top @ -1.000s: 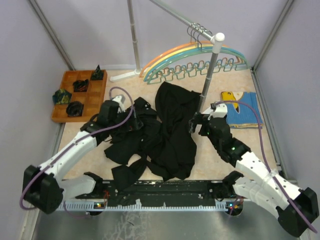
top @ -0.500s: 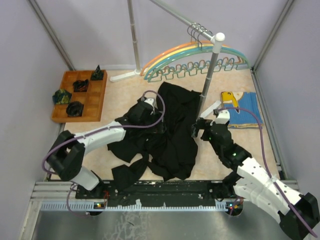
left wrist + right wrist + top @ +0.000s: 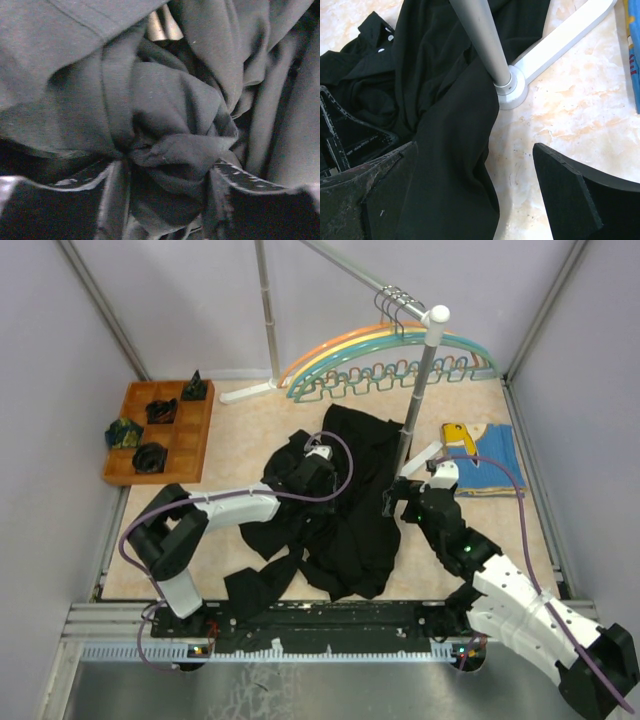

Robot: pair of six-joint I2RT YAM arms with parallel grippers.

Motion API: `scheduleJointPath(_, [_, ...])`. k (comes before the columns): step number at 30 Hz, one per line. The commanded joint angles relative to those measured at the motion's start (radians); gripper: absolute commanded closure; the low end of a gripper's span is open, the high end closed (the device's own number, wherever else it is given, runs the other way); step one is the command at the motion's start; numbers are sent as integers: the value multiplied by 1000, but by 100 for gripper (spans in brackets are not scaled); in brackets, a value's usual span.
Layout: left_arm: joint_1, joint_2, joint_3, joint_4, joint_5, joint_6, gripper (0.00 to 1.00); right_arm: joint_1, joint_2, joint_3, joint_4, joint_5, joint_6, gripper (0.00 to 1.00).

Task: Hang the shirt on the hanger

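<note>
shirt [image 3: 355, 510]: I am seeing it lying crumpled mid-bench [image 3: 250, 420], against the rack pole [image 3: 475, 30].
hanger [image 3: 330, 344]: hanging on the far rail, well apart.
left tool [image 3: 170, 175]: pinching bunched black cloth [image 3: 170, 115]; which garment, I cannot tell.
right tool [image 3: 475, 200]: hovering wide open, holding nothing, over the shirt's right edge.

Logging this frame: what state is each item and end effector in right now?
Shirt: crumpled on the table, not on any hanger.
Orange hanger: hooked on the rail, bare.
Left end effector: fingers flank bunched black fabric; grip unclear.
Right end effector: open, empty, beside the rack pole's base.
Blue-and-yellow garment: lying flat.
</note>
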Motion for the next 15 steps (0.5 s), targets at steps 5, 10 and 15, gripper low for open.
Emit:
scheduleJointPath(5, [-7, 31, -48, -193, -189, -131, 100, 5, -28, 12, 3, 48, 16, 1])
scheduleJointPath(10, [56, -62, -167, -297, -247, -266, 100, 5, -22, 13, 3, 55, 25, 1])
scheduleJointPath(15, [249, -318, -356, -341, -203, -347, 100, 5, -12, 17, -5, 68, 35, 1])
